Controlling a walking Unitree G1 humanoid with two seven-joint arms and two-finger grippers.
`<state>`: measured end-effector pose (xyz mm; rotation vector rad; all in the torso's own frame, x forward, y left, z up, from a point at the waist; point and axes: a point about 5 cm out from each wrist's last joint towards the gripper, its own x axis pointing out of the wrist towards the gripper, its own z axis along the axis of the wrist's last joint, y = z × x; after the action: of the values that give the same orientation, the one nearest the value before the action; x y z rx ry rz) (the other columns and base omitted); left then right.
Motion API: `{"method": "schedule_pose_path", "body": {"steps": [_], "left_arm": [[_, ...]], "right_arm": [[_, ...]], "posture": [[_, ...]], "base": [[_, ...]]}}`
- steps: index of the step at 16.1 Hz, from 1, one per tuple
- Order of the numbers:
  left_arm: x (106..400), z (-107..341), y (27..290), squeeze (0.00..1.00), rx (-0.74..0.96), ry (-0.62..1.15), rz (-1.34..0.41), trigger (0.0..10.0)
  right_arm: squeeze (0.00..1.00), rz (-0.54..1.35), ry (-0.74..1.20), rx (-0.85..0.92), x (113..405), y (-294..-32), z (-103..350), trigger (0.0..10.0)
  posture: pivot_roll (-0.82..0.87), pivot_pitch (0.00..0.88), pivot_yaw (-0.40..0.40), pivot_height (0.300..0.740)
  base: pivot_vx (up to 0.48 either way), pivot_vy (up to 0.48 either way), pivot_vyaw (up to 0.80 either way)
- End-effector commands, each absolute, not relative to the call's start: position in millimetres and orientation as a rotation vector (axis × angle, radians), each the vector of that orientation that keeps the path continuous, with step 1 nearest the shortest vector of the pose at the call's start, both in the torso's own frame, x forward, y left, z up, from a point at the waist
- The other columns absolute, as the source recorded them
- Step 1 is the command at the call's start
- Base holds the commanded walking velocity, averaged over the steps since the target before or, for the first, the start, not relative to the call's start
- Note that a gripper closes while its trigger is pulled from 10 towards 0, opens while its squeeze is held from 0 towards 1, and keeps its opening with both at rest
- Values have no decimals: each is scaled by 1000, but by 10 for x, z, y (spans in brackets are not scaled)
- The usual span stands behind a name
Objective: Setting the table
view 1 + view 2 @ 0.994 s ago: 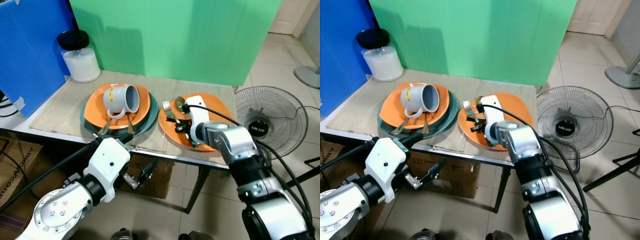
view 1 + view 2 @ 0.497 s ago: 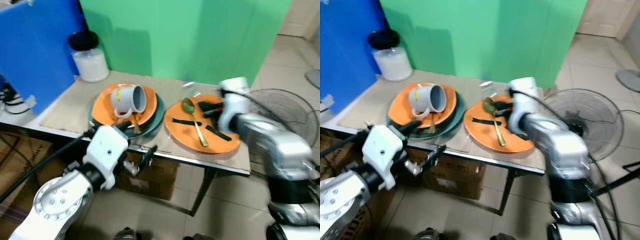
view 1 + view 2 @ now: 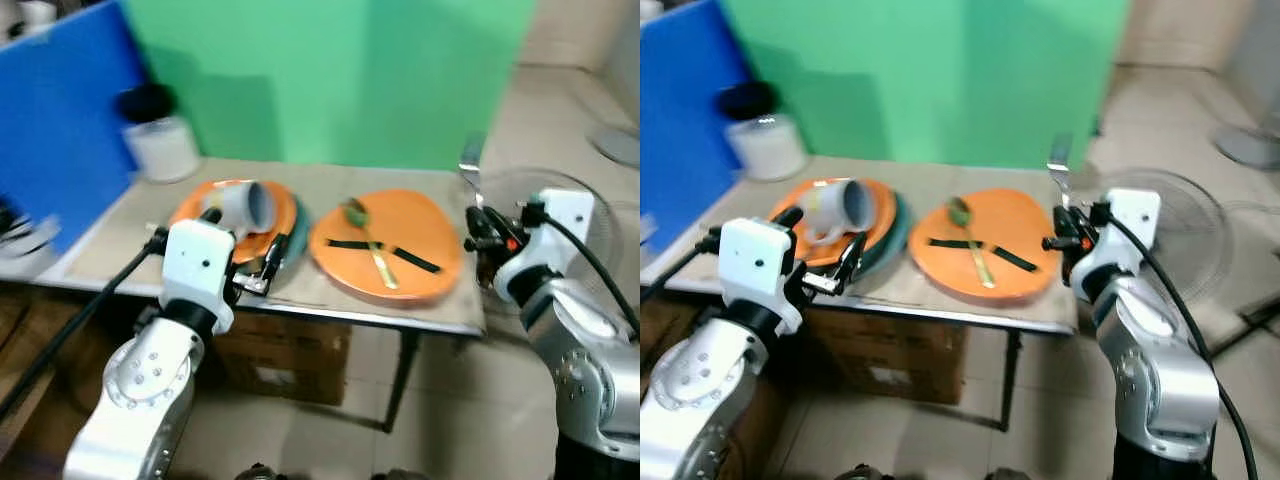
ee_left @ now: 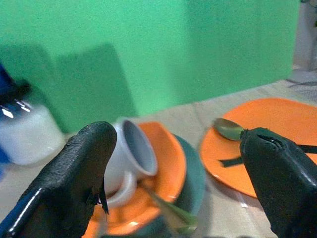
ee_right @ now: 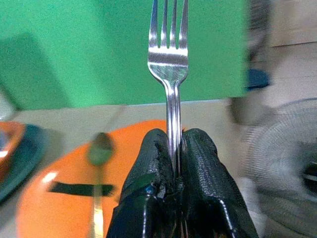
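At far left on the worktop (image 3: 420,305), a jar (image 3: 155,145) with a black lid against the blue board. Next along, a pale mug (image 3: 238,203) lying on its side on an orange dish (image 3: 280,215) stacked in a dark green one. Left tool (image 3: 262,272) poised at the near edge of that stack, fingers (image 4: 81,171) spread wide and holding nothing, closer to the mug than a second ago. In the middle, a big orange plate (image 3: 425,225) carrying a spoon (image 3: 365,238) and two dark strips. At right, beyond the worktop's end and in front of a floor fan (image 3: 1200,235), right tool (image 5: 174,163) clamped narrow on a fork (image 5: 170,59), tines up. Fork gone from the orange plate, where the right tool was working a second ago. Pick-up done, then; laying the fork beside a plate likely remains.
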<state>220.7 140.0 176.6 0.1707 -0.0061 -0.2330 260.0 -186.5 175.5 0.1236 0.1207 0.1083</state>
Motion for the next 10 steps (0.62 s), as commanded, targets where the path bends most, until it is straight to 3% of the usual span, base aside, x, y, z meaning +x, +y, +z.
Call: {"method": "schedule_pose_path", "body": {"steps": [1, 10], "left_arm": [[2222, 1699, 1452, 0, 210, 16, -191, 10000], [2258, 1851, 1377, 0, 287, -83, -228, 10000]], "right_arm": [[0, 111, 70, 89, 2571, -1838, 1822, 10000], [0, 37, 83, 111, 2593, -1881, 1775, 10000]], "posture": [[-48, 0, 57, 740], [-54, 0, 65, 740]], "base": [[0, 0, -800], [0, 0, -800]]}}
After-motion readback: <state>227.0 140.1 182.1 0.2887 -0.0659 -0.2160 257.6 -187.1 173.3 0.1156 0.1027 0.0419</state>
